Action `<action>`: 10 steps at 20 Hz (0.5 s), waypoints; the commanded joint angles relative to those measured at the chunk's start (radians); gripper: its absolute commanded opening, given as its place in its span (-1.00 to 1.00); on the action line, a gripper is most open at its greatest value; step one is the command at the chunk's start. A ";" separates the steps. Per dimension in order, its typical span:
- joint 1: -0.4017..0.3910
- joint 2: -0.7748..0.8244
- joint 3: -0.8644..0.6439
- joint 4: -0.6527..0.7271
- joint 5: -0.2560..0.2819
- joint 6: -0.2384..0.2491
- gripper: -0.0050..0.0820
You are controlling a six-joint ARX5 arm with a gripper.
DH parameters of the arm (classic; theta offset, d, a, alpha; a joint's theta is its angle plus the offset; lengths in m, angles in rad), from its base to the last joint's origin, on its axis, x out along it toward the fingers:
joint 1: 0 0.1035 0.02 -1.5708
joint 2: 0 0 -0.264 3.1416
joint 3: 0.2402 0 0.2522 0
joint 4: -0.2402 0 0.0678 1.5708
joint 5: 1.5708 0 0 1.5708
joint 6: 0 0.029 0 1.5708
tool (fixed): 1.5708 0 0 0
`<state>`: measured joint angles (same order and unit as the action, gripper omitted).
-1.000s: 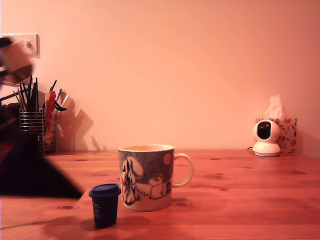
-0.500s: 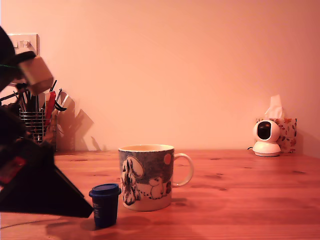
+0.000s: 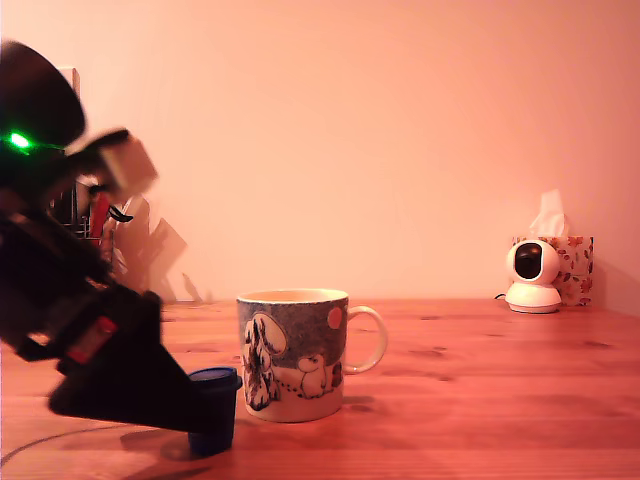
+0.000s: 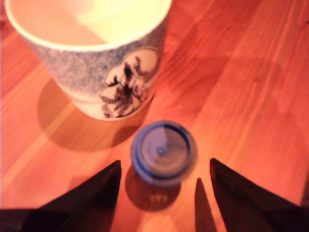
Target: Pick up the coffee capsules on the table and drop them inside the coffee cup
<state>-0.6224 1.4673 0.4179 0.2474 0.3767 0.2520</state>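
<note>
We see a wooden desk (image 3: 480, 400) running back to a plain wall. The arm (image 3: 60, 290), a dark mass with a green light near its top, fills the exterior view's left and slopes down toward the desk's front edge, motion-blurred. Its gripper (image 4: 164, 193) stands open: in the wrist view 2 dark fingers (image 4: 91, 193) spread apart on either side of the capsule, and neither touches it.

The coffee cup (image 3: 292, 353) stands upright near the front edge, roughly mid-desk, its loop handle turned to the exterior view's right; a grey-blue band with white cartoon creatures and an orange dot wraps it. The wrist view looks into its pale inside, though only part of that is in frame.

At the far edge, by the wall on the exterior view's right, a tissue box (image 3: 575, 265) sits behind a small white camera (image 3: 532, 276), the 2 just beside each other and well apart from the cup.

Behind the arm, at the far edge on the exterior view's left, a holder of utensils (image 3: 105, 215) is mostly hidden.

The coffee capsule (image 3: 218, 405) stands upright, lid up, just beside the cup on its exterior-view left, near the front edge. A narrow gap shows between them in the wrist view. The arm's dark tip overlaps its left side in the exterior view.
</note>
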 commanded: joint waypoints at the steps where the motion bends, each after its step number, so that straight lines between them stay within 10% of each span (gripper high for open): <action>1: -0.011 0.028 0.017 0.005 0.003 0.010 0.33; 10: -0.029 0.100 0.074 0.008 0.000 0.011 0.29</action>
<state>-0.6472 1.5494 0.4900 0.2481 0.3740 0.2543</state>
